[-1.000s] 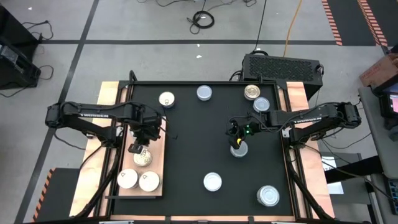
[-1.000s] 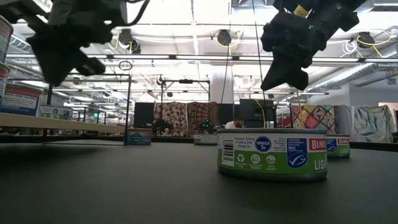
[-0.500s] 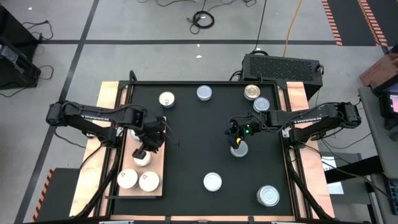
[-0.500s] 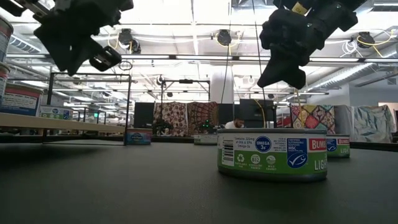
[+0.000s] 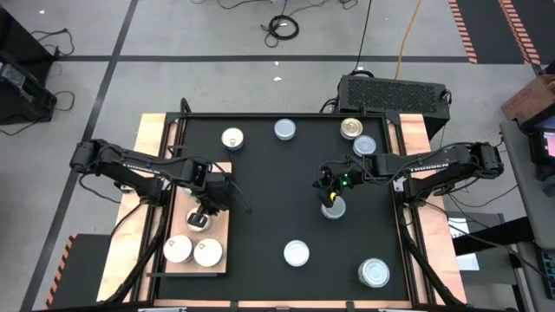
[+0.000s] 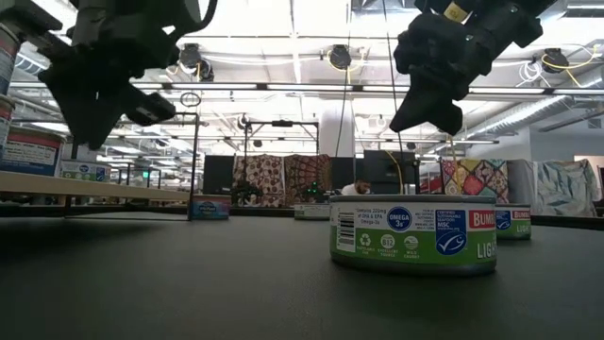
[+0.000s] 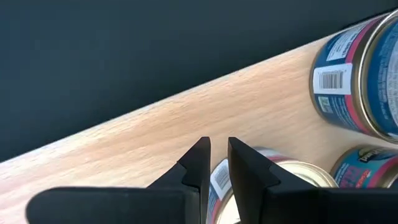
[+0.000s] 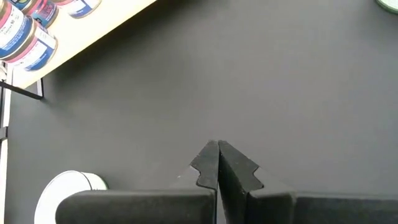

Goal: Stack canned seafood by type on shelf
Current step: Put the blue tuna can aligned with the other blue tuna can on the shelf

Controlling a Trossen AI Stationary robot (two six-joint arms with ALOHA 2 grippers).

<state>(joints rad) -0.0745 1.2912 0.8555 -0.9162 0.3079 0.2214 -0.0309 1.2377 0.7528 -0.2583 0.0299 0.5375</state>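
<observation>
Shelf (image 5: 224,227): a light wooden board at the left edge of the black mat (image 5: 277,191) on the tabletop, carrying several cans, some stacked on others — among them two cream-topped ones (image 5: 178,250) side by side at its near end and one further can (image 5: 199,220) just beyond them. Left claw (image 5: 205,208): positioned over the shelf directly above that further can, fingers (image 7: 198,163) parted by a narrow gap and grasping nothing; the wrist view shows the can's rim just below the fingertips. Right claw (image 5: 326,192): over the mat's centre-right, clenched shut and empty, with a silver-topped can (image 5: 334,208) just beside it. Remaining cans loose on the mat — a cream-topped one (image 5: 232,138), several silver-grey ones (image 5: 284,130) along the far edge, two more (image 5: 297,253) near the front.
</observation>
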